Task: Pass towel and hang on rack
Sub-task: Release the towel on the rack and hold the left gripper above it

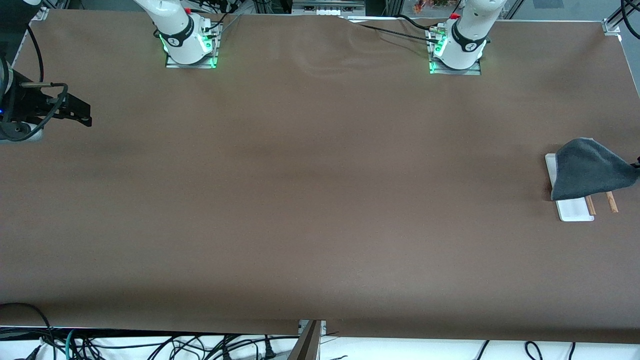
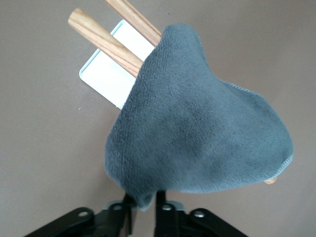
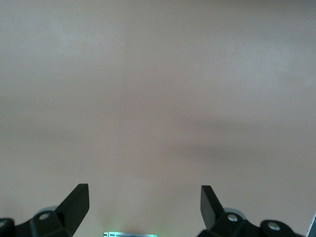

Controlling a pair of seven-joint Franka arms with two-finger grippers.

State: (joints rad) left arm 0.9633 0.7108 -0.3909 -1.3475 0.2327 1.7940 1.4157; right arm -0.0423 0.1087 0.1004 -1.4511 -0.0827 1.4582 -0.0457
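The dark grey towel (image 1: 590, 167) lies draped over the rack (image 1: 575, 209) at the left arm's end of the table. It covers most of the two wooden rods (image 1: 612, 202), whose ends stick out toward the front camera. In the left wrist view the towel (image 2: 197, 128) hangs over the rods (image 2: 103, 39) above the white base (image 2: 106, 79). My left gripper (image 2: 144, 200) is slightly open, with one towel corner loose between its fingers and a gap beside it. My right gripper (image 1: 82, 112) waits open with nothing in it (image 3: 144, 190) over the right arm's end of the table.
Brown cloth covers the table (image 1: 310, 200). The two arm bases (image 1: 190, 45) (image 1: 457, 50) stand along its edge farthest from the front camera. Cables (image 1: 150, 345) hang below the edge nearest that camera.
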